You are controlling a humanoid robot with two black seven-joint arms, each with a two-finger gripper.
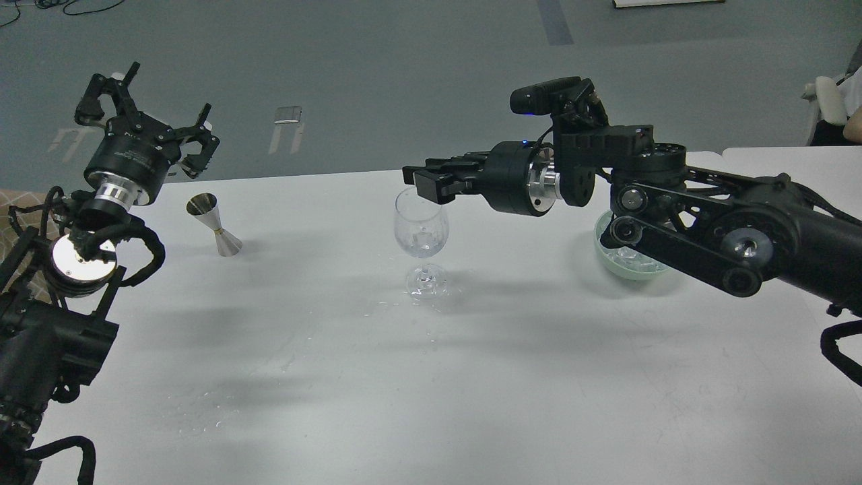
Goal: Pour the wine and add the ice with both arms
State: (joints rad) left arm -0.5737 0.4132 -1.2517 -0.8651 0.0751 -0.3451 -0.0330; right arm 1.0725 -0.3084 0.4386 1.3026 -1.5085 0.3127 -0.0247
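Small white lettering sits on the left gripper's (156,114) black housing, but it's too blurred to read.

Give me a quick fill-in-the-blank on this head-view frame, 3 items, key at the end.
1. The right gripper hovers just above the rim of the ____.
2. The steel jigger stands on the table, ____ of the wine glass in the view.
3. The pale green bowl sits partly hidden under the ____ arm.

Missing words: wine glass; left; right
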